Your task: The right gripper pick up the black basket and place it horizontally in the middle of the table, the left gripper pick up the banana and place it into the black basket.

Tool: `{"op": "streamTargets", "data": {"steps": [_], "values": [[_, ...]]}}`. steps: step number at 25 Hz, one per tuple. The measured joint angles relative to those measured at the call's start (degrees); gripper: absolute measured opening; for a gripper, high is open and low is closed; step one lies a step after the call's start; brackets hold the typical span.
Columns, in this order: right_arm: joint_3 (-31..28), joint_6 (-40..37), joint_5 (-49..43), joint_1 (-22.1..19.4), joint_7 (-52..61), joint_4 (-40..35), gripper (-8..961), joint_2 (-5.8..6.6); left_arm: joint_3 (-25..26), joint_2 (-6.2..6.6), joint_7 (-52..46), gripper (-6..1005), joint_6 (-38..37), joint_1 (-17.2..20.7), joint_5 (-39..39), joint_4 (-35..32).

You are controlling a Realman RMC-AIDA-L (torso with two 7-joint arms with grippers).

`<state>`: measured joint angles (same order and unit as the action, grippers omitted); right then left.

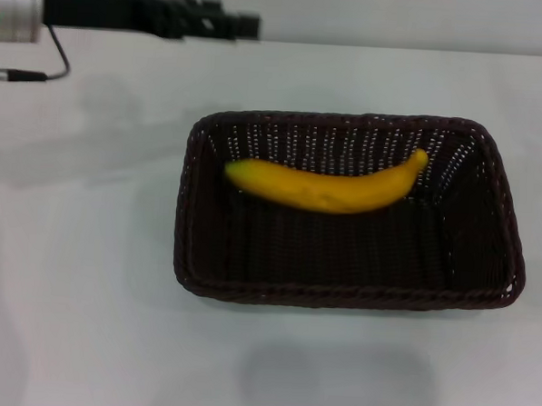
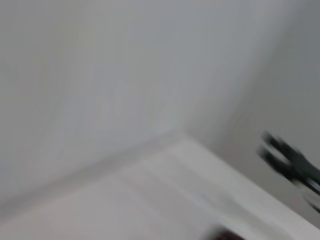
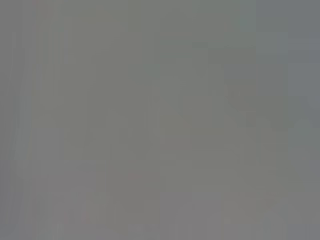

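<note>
The black basket [image 1: 188,253] lies lengthwise across the middle of the white table [image 1: 76,284] in the head view. The yellow banana [image 1: 326,190] lies inside it, on the basket floor toward the far wall, with its stem end pointing right. My left gripper [image 1: 237,25] is held high at the far left of the table, well clear of the basket and with nothing in it. My right gripper shows blurred at the right edge of the left wrist view. The right wrist view is plain grey.
The left wrist view shows the white table [image 2: 165,195] meeting a grey wall, with a blurred dark shape [image 2: 292,162] off to one side. A soft shadow [image 1: 334,379] lies on the table in front of the basket.
</note>
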<state>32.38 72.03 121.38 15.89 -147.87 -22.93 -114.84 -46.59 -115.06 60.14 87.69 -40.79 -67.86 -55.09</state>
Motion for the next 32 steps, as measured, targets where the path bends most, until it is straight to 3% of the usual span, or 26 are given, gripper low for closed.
{"op": "streamTargets", "data": {"steps": [3, 8, 12, 15, 19, 23, 32], "values": [[-0.5, 0.8, 0.0, -0.1, 0.1, 0.6, 852, -0.05, 2.6, -0.57, 8.7, 892, -4.6, 5.2, -6.1, 0.1], [-0.5, 3.2, 0.1, 0.2, 0.1, 2.6, 852, -0.06, 9.6, -3.79, 30.7, 883, -8.5, 15.6, -21.8, 4.0], [-0.6, 4.4, 0.1, 0.5, -0.4, 4.3, 852, -0.07, 10.1, -4.11, 51.6, 883, -7.8, 21.8, -38.9, 15.9], [-0.6, 4.4, 0.1, 0.8, -1.2, 6.0, 852, -0.14, 10.2, -4.08, 71.2, 883, -5.2, 24.9, -52.5, 29.9], [-0.6, 4.5, 0.2, 1.5, -2.3, 8.1, 852, -0.26, 10.2, -4.35, 87.4, 883, -1.9, 26.7, -62.6, 41.9], [-0.6, 4.6, 0.8, 2.0, -2.5, 10.0, 852, -0.3, 10.3, -4.42, 95.1, 883, -0.2, 27.0, -70.2, 49.3], [-0.7, 5.8, 1.5, 2.5, -6.6, 13.4, 852, -0.38, 10.3, -4.42, 100.0, 883, -0.1, 27.0, -73.7, 51.8]]}}
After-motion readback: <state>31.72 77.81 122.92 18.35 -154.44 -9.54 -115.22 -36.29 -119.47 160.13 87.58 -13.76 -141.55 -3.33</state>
